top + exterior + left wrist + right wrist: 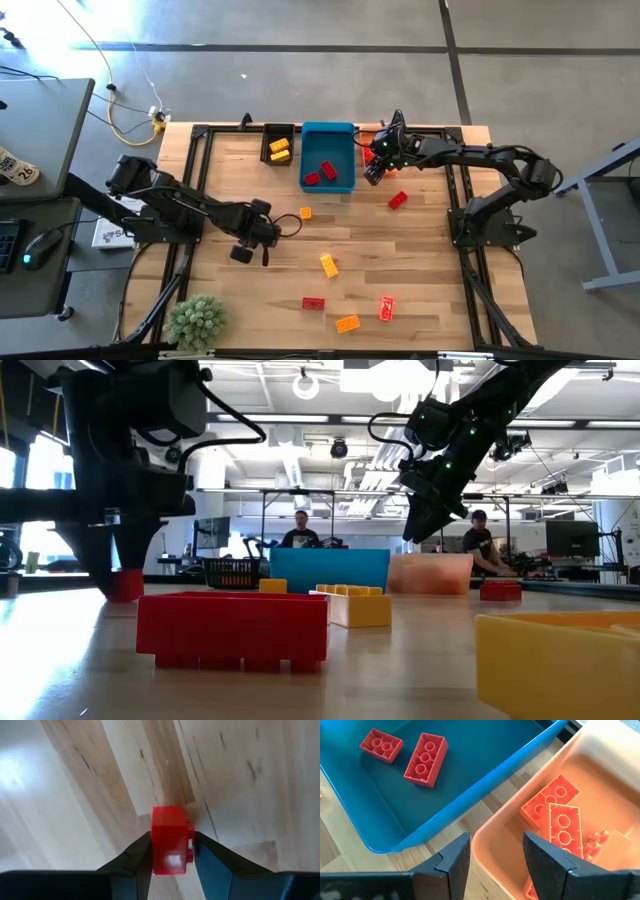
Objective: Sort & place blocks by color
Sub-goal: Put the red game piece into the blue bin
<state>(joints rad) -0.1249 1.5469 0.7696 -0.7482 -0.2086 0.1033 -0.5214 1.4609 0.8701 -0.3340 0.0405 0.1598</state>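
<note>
My left gripper [171, 851] points down over the table's left middle [248, 250] and is shut on a small red block [171, 840]. My right gripper [495, 845] is open and holds nothing. It hangs over the near rim of the orange bin [600, 785], beside the blue bin [470, 765]. Two red blocks [426, 759] lie in the blue bin, orange blocks [560, 815] in the orange bin and yellow ones [279, 150] in the black bin. Loose red [398, 200], orange [306, 213] and yellow [328, 265] blocks lie flat on the table. My left gripper pinches the red block by two opposite side faces [155, 845] between its two fingers, coming from above and pointing down. The block stands out below the fingertips [127, 585]. Whether its underside rests on the table or hangs just above it, I cannot tell.
The three bins stand in a row at the table's far edge. More blocks, red [313, 303], orange [347, 323] and red [386, 308], lie near the near edge. A small green plant [197, 322] sits at the near left corner. People sit in the room behind.
</note>
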